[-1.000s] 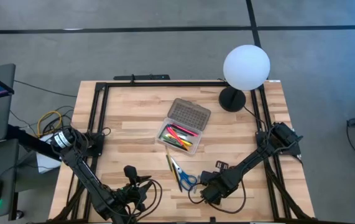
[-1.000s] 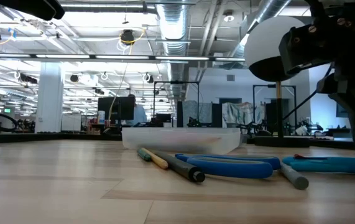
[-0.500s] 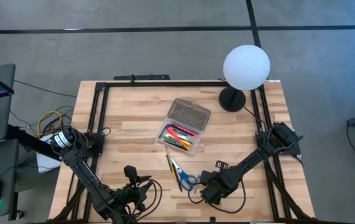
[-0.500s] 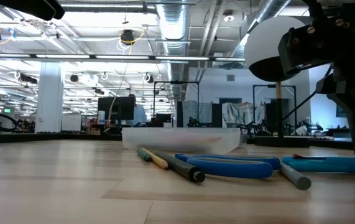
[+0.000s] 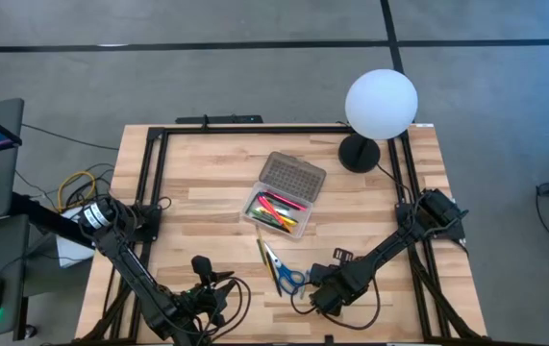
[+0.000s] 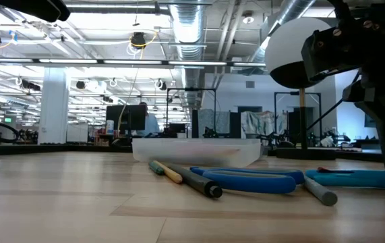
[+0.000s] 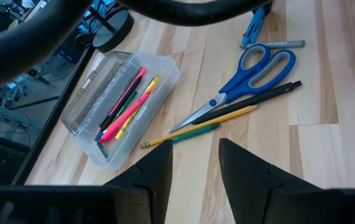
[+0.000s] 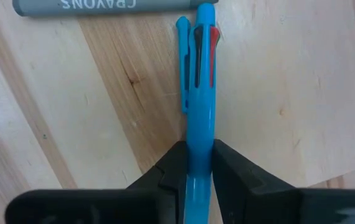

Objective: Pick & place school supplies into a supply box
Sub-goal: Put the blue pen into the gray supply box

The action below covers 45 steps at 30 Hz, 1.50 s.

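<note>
Right claw [image 8: 194, 163] is down at the near edge of the worktop [image 5: 207, 192], fingers pinched on the sides of a light blue multi-colour pen [image 8: 199, 93] that's lying flat on the wood. The pen's long axis runs straight out ahead of the claw, clip end pointing away, so the fingers are squeezing across it, which looks like a decent hold for lifting.

The box [image 5: 280, 204] sits open mid-worktop, up and to the left of that claw, with pink, yellow and green pens already inside, so the carry should be short. Scissors [image 5: 286, 276], a black pen and a yellow pencil [image 7: 199, 126] lie between the two.

Left claw [image 7: 193, 169] hangs open at the near edge too, empty, just waiting.

Only readable writing: "CRAYONS" on the grey crayon [image 8: 102, 6] lying crosswise just past the pen's tip.
</note>
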Each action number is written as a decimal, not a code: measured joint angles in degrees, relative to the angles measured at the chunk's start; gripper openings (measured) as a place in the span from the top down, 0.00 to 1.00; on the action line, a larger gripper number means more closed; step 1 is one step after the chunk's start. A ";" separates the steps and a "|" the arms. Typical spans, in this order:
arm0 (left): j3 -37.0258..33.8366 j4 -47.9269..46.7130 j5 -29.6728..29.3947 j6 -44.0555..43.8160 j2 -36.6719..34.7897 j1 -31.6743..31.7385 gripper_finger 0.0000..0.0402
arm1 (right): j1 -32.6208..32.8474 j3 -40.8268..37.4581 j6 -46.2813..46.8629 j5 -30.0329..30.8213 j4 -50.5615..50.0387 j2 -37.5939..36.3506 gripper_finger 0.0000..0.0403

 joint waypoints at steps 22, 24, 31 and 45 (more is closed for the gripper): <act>0.02 0.00 0.29 0.00 0.00 0.00 0.69 | 0.02 8.77 -0.87 7.41 -12.83 -0.26 0.89; 0.02 0.00 0.33 0.00 0.00 0.00 0.69 | -0.08 10.85 -1.75 9.79 -15.25 -0.26 0.89; 0.00 0.00 0.33 0.00 0.00 0.03 0.69 | -4.18 16.96 -10.53 21.61 -14.88 -0.36 0.88; 0.02 0.02 3.57 -0.13 0.00 0.09 0.69 | -22.57 17.77 -25.55 25.64 2.63 -0.37 0.88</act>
